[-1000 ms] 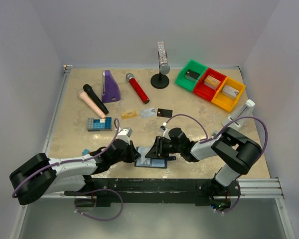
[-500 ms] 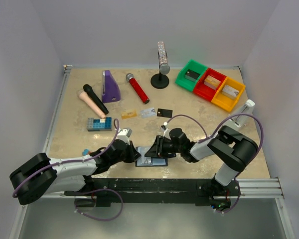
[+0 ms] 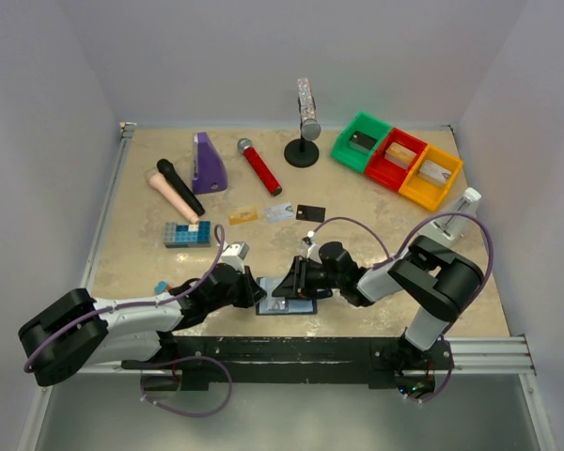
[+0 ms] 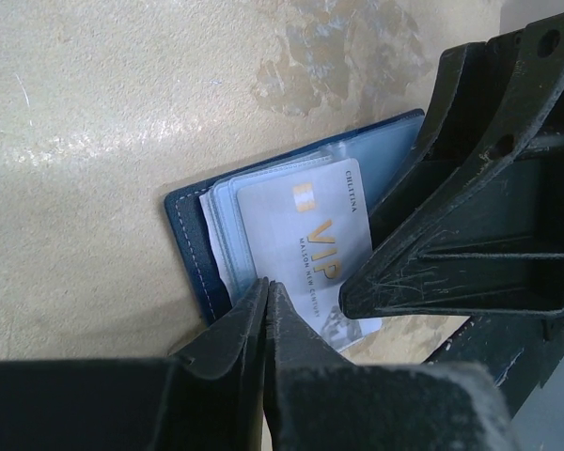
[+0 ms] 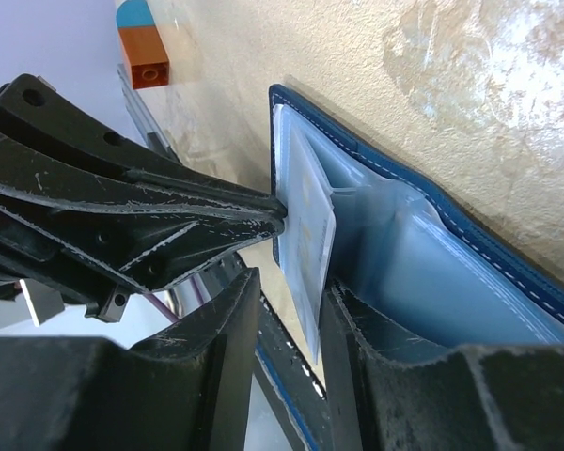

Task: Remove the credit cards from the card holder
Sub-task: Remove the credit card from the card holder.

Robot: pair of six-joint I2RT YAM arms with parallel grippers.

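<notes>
The navy card holder lies open near the table's front edge, its blue-grey pockets facing up. A pale silvery card marked VIP sticks partly out of it. My left gripper is shut, with its tips pressed on the holder's edge beside that card. My right gripper is open, and the card's free end stands between its fingers, against one of them. Three credit cards lie loose farther back: orange-gold, silvery and black.
A studded blue block sits left of the cards. At the back are a black microphone, a red one, a purple piece and a stand. Green, red and yellow bins stand back right.
The right arm's elbow has crept a little to the left. Both grippers stay at the card holder.
</notes>
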